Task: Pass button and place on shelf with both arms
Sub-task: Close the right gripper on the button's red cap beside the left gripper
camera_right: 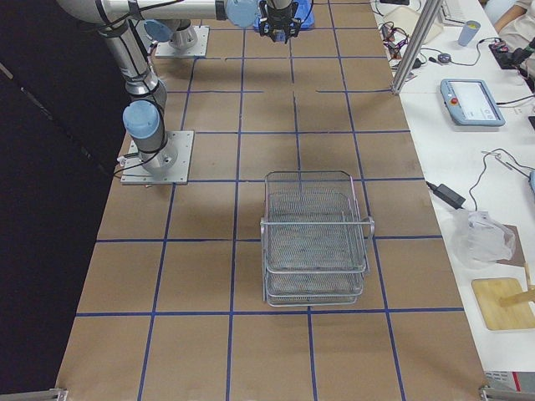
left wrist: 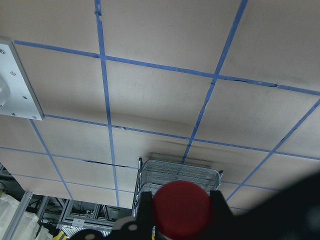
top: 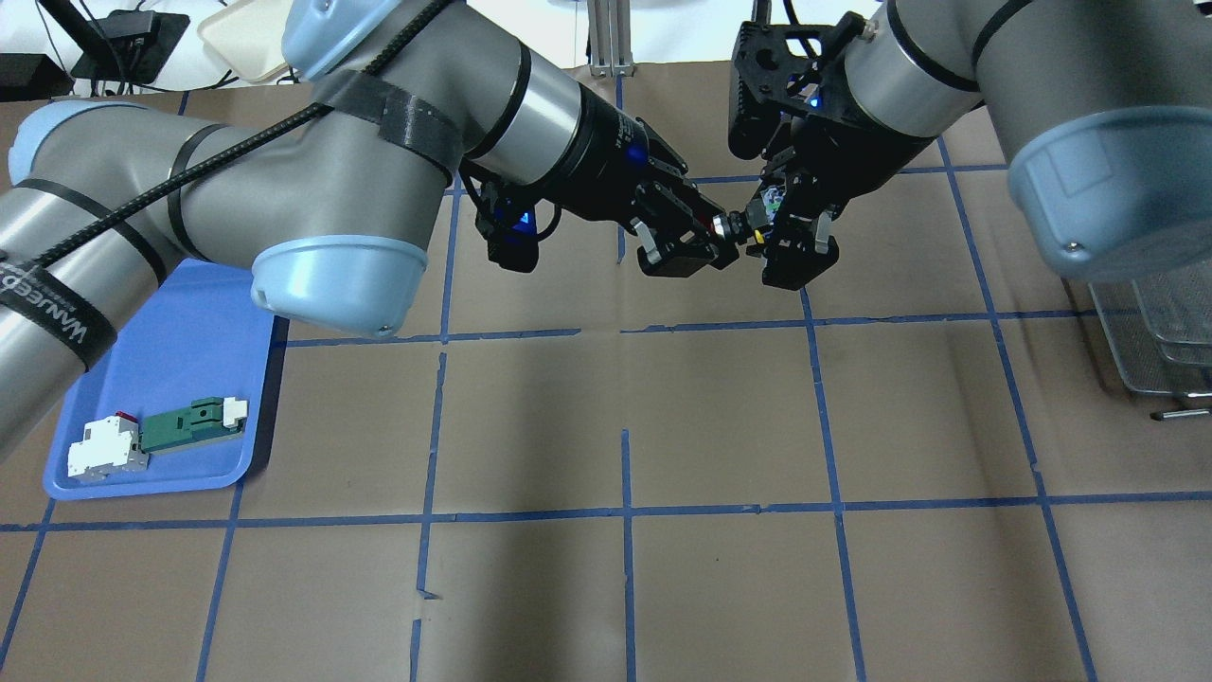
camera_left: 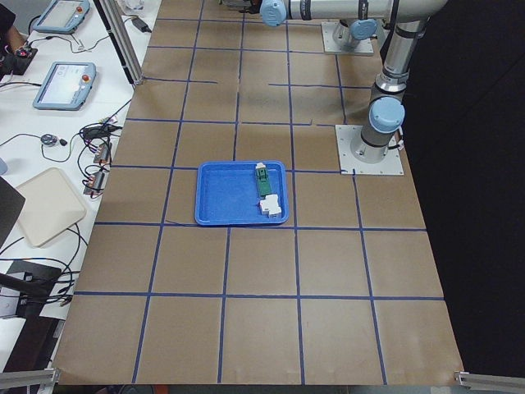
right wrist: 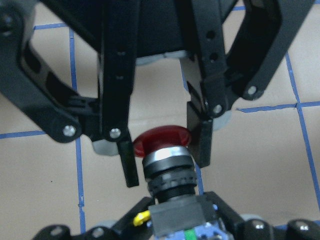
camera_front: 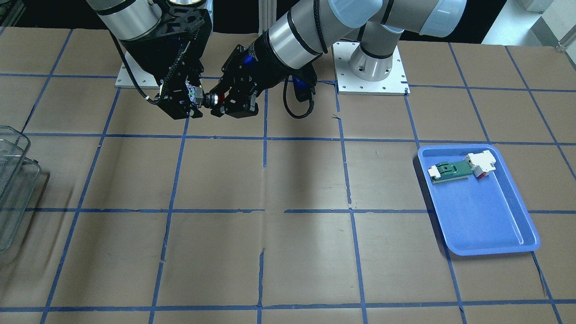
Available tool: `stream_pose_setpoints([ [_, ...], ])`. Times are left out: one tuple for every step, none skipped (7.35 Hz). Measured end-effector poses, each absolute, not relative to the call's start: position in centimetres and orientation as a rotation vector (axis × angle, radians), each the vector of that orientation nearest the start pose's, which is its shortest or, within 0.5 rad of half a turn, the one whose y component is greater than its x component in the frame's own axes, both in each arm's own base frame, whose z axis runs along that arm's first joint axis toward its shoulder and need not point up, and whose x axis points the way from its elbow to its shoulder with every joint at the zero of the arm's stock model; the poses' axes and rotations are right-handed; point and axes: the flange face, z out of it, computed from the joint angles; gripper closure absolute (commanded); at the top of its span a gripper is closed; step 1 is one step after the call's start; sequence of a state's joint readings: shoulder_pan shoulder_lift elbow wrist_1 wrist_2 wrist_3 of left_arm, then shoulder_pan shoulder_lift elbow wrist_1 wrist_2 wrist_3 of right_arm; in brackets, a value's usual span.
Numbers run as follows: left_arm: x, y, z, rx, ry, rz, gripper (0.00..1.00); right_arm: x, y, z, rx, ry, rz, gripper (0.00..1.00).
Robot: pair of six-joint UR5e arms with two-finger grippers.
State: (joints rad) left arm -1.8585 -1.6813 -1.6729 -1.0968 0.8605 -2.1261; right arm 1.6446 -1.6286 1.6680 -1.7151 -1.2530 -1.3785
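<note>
red-capped button (right wrist: 161, 141), blue tray (camera_front: 486, 216), silver shelf (camera_right: 308, 174)

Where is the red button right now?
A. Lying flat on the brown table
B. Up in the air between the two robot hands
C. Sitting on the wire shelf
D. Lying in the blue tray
B: the button is held above the table between the left hand and the right hand, far from the blue tray and the shelf.
</note>
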Motion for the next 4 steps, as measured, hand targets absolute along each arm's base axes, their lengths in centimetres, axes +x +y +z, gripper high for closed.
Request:
stream_pose_setpoints([
  [-34.47, -46.73, 45.55, -2.653, 2.236, 1.035, 0.58, 19.91, -46.29, 48.9, -1.965, 2.171, -0.412, 1.0],
  [-34.43, -46.71, 45.57, -2.655, 2.235, 1.027, 0.56, 19.91, -46.3, 48.98, -1.967, 2.171, -0.415, 1.0],
  [-34.42, -46.66, 45.64, -2.656, 2.236, 1.022, 0.45, 19.91, -46.29, 49.05, -1.968, 2.171, -0.417, 1.0],
  [-34.4, -46.62, 45.74, -2.662, 2.229, 1.022, 0.44, 19.92, -46.31, 49.07, -1.969, 2.17, -0.418, 1.0],
])
